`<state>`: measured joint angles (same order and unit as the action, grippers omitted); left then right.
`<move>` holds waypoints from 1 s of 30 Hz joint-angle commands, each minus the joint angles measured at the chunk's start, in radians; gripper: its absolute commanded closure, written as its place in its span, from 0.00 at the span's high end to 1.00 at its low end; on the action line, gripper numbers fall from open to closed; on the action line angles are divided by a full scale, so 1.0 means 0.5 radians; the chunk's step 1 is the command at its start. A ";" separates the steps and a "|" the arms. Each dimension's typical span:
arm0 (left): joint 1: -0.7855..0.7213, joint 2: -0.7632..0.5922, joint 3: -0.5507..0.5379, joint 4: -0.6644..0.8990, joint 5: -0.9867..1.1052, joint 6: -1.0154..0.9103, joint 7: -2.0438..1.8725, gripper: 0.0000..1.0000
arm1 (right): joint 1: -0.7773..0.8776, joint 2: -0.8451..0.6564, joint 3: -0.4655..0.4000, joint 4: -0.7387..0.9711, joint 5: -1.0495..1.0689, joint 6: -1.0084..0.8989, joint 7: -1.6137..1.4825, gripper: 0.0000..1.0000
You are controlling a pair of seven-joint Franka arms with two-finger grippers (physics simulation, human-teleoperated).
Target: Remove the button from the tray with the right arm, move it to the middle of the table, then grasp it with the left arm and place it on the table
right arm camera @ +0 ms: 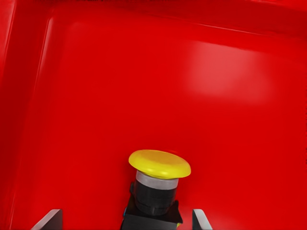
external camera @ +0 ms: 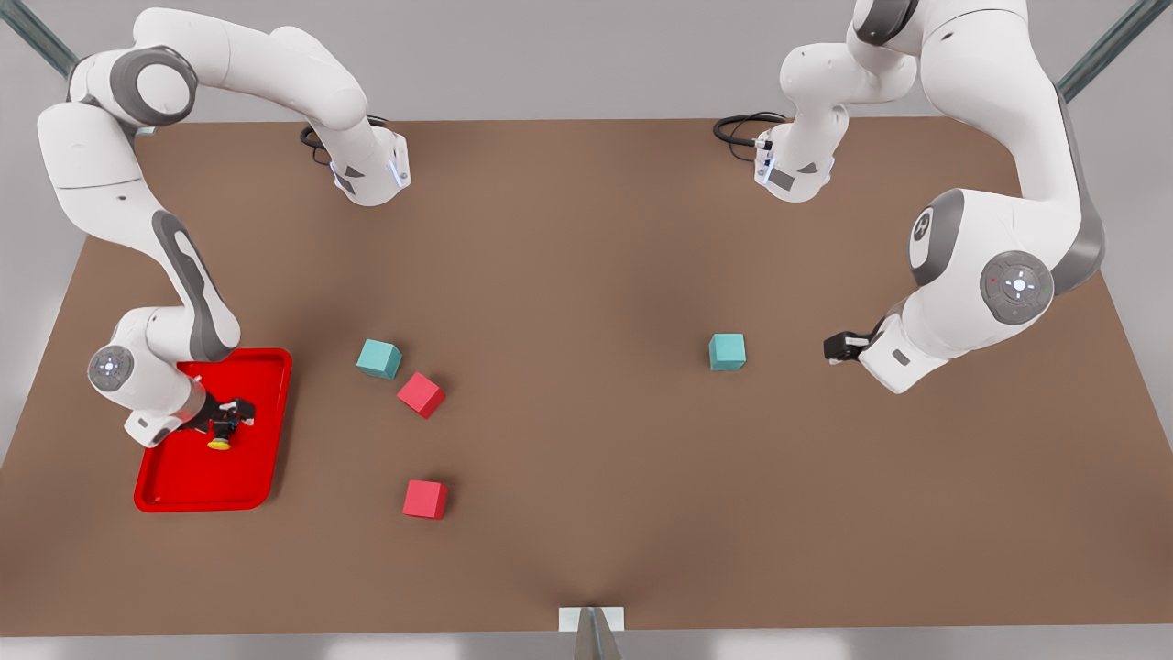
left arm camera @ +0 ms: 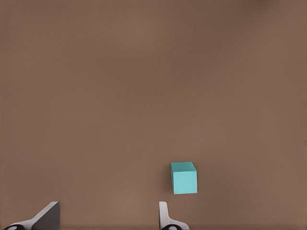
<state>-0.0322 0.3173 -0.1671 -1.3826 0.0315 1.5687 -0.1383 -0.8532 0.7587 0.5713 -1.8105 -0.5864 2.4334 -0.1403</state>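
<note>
Over the red tray [external camera: 257,362] at about eight o'clock on the brown table [external camera: 586,275] in the front view, the right gripper [external camera: 223,424] hangs low above the button [external camera: 219,444], whose yellow cap peeks out just beneath the black fingers. In the right wrist view the button [right arm camera: 158,184] stands between two fingertips [right arm camera: 48,220] set apart on either side of its dark body, so the jaws read as spread and not yet pinching; whether they touch the body cannot be told. The step in hand looks like the first grasp, and doing it well likely means closing on the blocky dark body below the cap rather than on the rounded yellow top, which could slip, then lifting straight up to clear the raised rim before heading for the middle. At roughly three o'clock the left gripper [external camera: 845,346] waits above bare table, its fingers [left arm camera: 45,218] spread and holding nothing, with a teal cube [external camera: 727,351] near it. Another teal cube [external camera: 378,358] and two red cubes [external camera: 421,395] [external camera: 425,499] lie between tray and centre, so the carry should probably pass well above them.
</note>
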 commanded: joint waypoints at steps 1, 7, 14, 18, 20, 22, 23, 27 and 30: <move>0.000 -0.003 0.000 0.001 0.001 -0.005 0.004 1.00 | -0.005 0.004 -0.001 0.004 -0.002 -0.001 0.011 1.00; -0.003 -0.003 -0.003 0.001 0.001 -0.005 0.004 1.00 | -0.021 0.014 -0.004 -0.011 -0.005 0.002 0.011 0.86; -0.006 -0.003 -0.003 0.001 0.001 -0.005 0.001 1.00 | -0.024 0.026 -0.020 -0.014 -0.008 0.027 0.011 0.58; -0.006 -0.003 -0.003 0.001 0.001 -0.005 0.004 1.00 | -0.024 0.017 -0.017 -0.014 -0.005 0.024 0.011 0.53; -0.006 -0.006 -0.003 0.001 0.001 -0.005 0.004 1.00 | -0.024 0.010 -0.017 -0.014 -0.005 0.014 0.011 0.51; -0.006 -0.006 -0.003 0.001 0.001 -0.005 0.004 1.00 | -0.024 0.004 -0.017 -0.014 -0.002 0.008 0.011 0.50; -0.006 -0.003 -0.003 0.001 0.001 -0.005 0.004 1.00 | -0.024 -0.002 -0.014 -0.014 -0.002 0.008 0.011 0.50; -0.009 -0.006 -0.003 0.007 0.020 -0.005 0.001 1.00 | -0.021 -0.075 0.011 -0.024 0.013 -0.087 0.023 0.50; -0.006 -0.009 -0.006 0.007 0.020 -0.005 0.001 1.00 | -0.024 -0.158 0.140 -0.027 0.016 -0.292 0.210 0.50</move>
<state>-0.0350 0.3144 -0.1698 -1.3797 0.0391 1.5666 -0.1372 -0.8645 0.6878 0.6304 -1.8240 -0.5764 2.3747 -0.1301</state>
